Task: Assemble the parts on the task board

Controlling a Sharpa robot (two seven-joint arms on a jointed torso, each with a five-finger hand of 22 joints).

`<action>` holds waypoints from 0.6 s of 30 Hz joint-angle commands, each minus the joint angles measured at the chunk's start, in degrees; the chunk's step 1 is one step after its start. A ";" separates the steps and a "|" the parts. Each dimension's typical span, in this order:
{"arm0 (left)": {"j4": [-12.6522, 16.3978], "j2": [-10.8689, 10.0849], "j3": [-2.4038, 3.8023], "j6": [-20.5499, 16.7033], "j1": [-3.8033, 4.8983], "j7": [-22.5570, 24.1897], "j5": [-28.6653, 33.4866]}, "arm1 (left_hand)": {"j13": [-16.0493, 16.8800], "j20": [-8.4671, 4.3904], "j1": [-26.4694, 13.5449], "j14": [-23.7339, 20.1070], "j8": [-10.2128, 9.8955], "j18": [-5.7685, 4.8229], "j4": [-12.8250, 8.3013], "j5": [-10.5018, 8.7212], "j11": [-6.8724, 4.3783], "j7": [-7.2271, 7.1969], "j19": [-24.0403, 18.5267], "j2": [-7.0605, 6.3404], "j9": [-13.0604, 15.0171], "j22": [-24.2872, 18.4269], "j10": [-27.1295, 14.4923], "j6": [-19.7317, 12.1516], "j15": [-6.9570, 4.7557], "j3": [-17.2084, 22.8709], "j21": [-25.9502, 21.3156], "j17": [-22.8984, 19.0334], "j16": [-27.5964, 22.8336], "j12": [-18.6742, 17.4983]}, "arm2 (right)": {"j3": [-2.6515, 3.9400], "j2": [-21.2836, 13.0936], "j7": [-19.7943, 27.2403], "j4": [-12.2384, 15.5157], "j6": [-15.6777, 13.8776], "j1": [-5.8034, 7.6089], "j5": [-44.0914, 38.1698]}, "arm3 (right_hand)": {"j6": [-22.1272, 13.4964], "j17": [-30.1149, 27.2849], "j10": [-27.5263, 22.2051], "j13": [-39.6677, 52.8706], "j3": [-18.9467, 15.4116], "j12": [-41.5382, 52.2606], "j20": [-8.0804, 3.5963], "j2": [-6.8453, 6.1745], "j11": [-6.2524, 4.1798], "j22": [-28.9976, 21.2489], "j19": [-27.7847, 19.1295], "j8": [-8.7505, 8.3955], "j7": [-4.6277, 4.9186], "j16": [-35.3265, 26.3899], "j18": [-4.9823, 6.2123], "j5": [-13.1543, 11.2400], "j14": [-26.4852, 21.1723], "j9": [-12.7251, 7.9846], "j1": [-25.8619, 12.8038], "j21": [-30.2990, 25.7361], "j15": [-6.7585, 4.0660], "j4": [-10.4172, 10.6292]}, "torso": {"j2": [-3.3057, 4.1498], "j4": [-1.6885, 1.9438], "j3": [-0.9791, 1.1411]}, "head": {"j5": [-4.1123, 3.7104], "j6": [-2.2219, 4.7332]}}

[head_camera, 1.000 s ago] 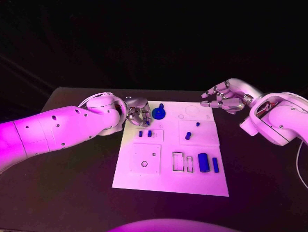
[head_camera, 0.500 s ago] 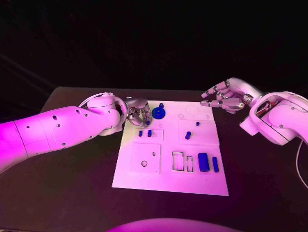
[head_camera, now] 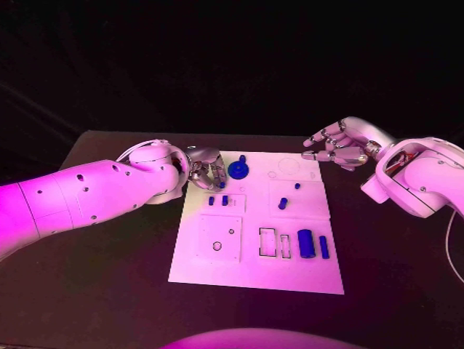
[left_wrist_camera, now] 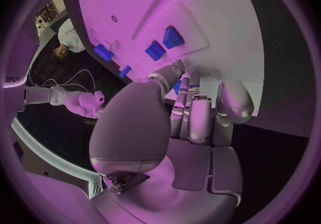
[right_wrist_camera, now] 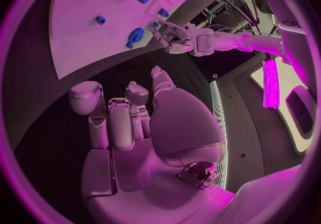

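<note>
Silver fingers of the left hand (head_camera: 205, 172) are curled at the board's (head_camera: 255, 273) far left corner, tips just beside the blue disc part (head_camera: 238, 171). Whether they pinch the small blue peg there or only touch it cannot be told; the left wrist view shows the fingertips (left_wrist_camera: 185, 82) bunched over a blue piece, contact hidden. This posture suggests the peg is being seated or lined up with its socket.

Board contents, left to right from those fingers:
- one disc with a small knob at its far edge, and one small peg at the fingertips;
- two short pegs (head_camera: 218, 201) standing side by side, just nearer the robot than the fingers;
- two small pegs (head_camera: 284, 204) at mid-board, one beyond the other;
- one thick cylinder (head_camera: 307, 243) and one thin bar (head_camera: 324, 247), lying beside empty rectangular slots, probably awaiting insertion.

Eight blue parts can be counted in total.

The right hand (head_camera: 336, 149) hovers off the board's far right corner, fingers loosely bent and apart, holding nothing; it appears parked clear of the work.
</note>
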 commanded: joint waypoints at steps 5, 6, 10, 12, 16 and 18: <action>0.52 -1.11 0.04 -0.62 -0.02 -0.02 0.27 | -0.11 0.25 -0.09 0.96 0.00 0.29 -0.02 0.68 0.27 0.31 -0.48 0.22 0.18 -0.37 -0.47 0.15 0.54 0.52 -0.60 -0.46 -0.36 -0.47 | 0.02 0.09 -0.47 -0.88 0.80 -0.04 -0.59 | -0.03 -1.00 -3.04 -4.29 -0.26 -4.88 -0.46 0.30 -0.18 -3.36 -1.51 0.42 -0.23 -2.01 1.37 0.44 2.54 -0.13 1.05 -2.25 -0.54 -0.06 | -0.05 -0.05 -0.07 | -0.08 0.19; 0.63 -1.35 0.05 -0.70 -0.02 0.13 0.72 | -0.13 0.27 -0.05 0.92 0.01 0.32 -0.07 0.73 0.29 0.34 -0.53 0.21 0.19 -0.46 -0.51 0.19 0.55 0.60 -0.72 -0.56 -0.43 -0.49 | 0.02 0.09 -0.72 -1.02 0.90 -0.04 -0.90 | -0.04 -1.41 -4.88 -7.07 -0.21 -8.12 -0.47 0.35 -0.18 -4.32 -1.95 0.45 -0.23 -2.42 1.52 0.46 2.41 -0.15 1.45 -2.92 -0.55 -0.18 | -0.05 -0.03 -0.05 | -0.11 0.22; 1.12 -2.44 0.16 -1.71 0.01 1.55 5.27 | -0.18 0.36 0.25 0.73 0.04 0.48 -0.30 0.87 0.39 0.50 -0.83 0.33 0.22 -0.99 -0.53 0.34 0.62 1.13 -1.39 -1.08 -0.74 -0.52 | 0.02 0.10 -1.72 -1.45 1.78 -0.08 -4.00 | 0.32 -3.19 -11.28 -19.02 2.14 -22.58 -0.66 0.92 -0.14 -8.68 -3.54 0.54 -0.04 -4.23 2.18 -1.28 2.01 -0.25 5.83 -5.98 -0.36 -2.00 | -0.04 0.04 -0.05 | -0.30 0.30; 1.44 -3.22 0.22 -3.52 0.03 3.55 10.80 | -0.30 0.50 0.48 -0.29 0.01 1.12 -0.59 0.90 0.59 0.70 -2.15 0.35 0.22 -3.44 -0.76 0.42 0.74 1.88 -4.34 -3.67 -2.58 -0.65 | 0.02 0.13 -2.32 -1.62 2.57 -0.11 -7.30 | 1.36 -3.67 -12.46 -24.41 3.82 -28.62 -0.61 0.55 0.09 -9.08 -3.23 0.67 0.05 -4.76 2.24 -1.69 2.08 -0.27 7.97 -6.39 -0.49 -2.90 | -0.08 0.07 -0.08 | -0.40 0.43; 2.11 -4.68 0.27 -8.88 0.06 10.21 26.28 | -0.52 0.68 0.31 -2.58 -0.23 2.32 -0.61 0.82 0.80 1.01 -4.96 0.78 0.17 -8.31 -1.07 0.13 0.94 2.97 -10.31 -9.09 -6.58 -0.60 | 0.02 0.32 -3.47 -1.59 4.00 -0.32 -16.08 | 4.18 -4.62 -11.19 -33.18 7.44 -37.00 -0.53 -0.51 0.08 -8.91 -2.48 0.85 -0.32 -5.68 2.26 -2.58 2.12 -0.28 10.38 -6.41 -0.51 -4.13 | -0.03 0.02 -0.03 | -0.65 0.70; 2.57 -5.31 0.27 -11.78 0.06 14.54 36.38 | -0.77 0.90 -0.04 -6.94 -0.24 4.14 -0.57 0.76 1.06 1.32 -10.03 1.02 0.20 -16.04 -1.75 0.15 1.18 3.45 -19.97 -17.82 -13.49 -0.49 | 0.00 0.64 -4.26 -1.54 4.79 -0.55 -21.47 | 5.16 -4.83 -10.53 -36.04 8.93 -39.40 -0.51 -1.29 -0.08 -8.84 -2.27 0.71 -0.89 -5.92 2.13 -2.77 2.15 -0.33 10.89 -6.40 -0.62 -4.63 | -0.04 -0.01 -0.02 | -0.99 0.96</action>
